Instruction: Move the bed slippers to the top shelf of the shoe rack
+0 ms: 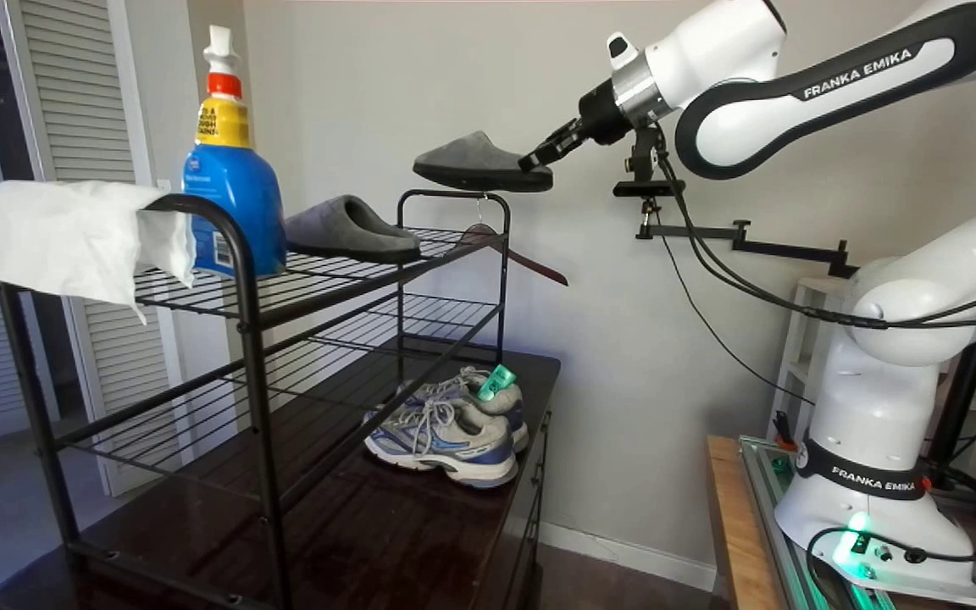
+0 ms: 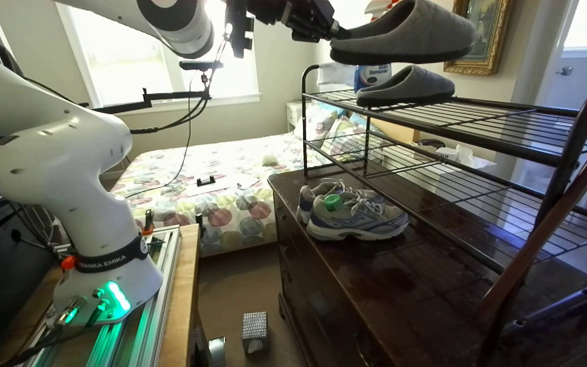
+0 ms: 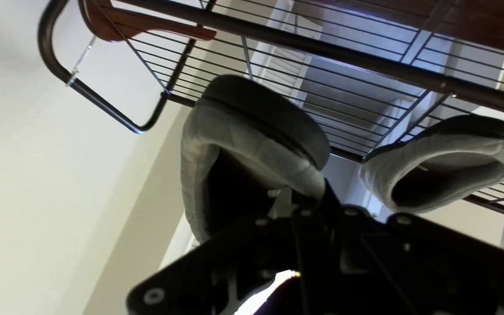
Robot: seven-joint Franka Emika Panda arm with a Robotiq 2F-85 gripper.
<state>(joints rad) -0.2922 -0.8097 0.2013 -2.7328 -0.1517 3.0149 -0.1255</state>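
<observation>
held slipper (image 1: 471, 163): looked soft, matte grey, felt-like; had low slip-on shape w/ rounded toe & thick dk sole. Showed wide dk opening & padded-looking rim in wrist view.
slipper spot: hung in air abv ht of top shelf (image 2: 492, 116), sole down, abt level, near end rail (image 1: 446, 193) in an exterior view; couldn't tell if directly over wires.
gripper (image 1: 532, 161): was blk; clamped onto held slipper at heel, w/ heel wall pinched betw fingertips.
other slipper (image 1: 351, 230): matched in soft grey upper & dk sole; sat upright on top shelf, near spray bottle (image 1: 234, 199).
spray bottle: was smooth blue, plastic-looking, w/ yellow label, red collar, white nozzle; stood upright on top shelf.
shoe rack (image 1: 258, 398): was blk thin-tube metal w/ rounded corners & parallel thin wires; stood on dresser (image 2: 375, 285).
dresser: looked like wood, dk reddish-brown, glossy on top, w/ drawers below.
sneakers (image 1: 446, 445): looked bulkier; mixed white-grey w/ blue trim & pale laces; sat on dresser, w/ sm green item (image 1: 496, 383) on one.
hanger (image 1: 543, 269): was reddish-brown, curved, wood-like; hung by metal hook fr end rail.
white sheet (image 1: 73, 241): lay draped & creased over rack's opposite end; couldn't tell cloth fr paper.
</observation>
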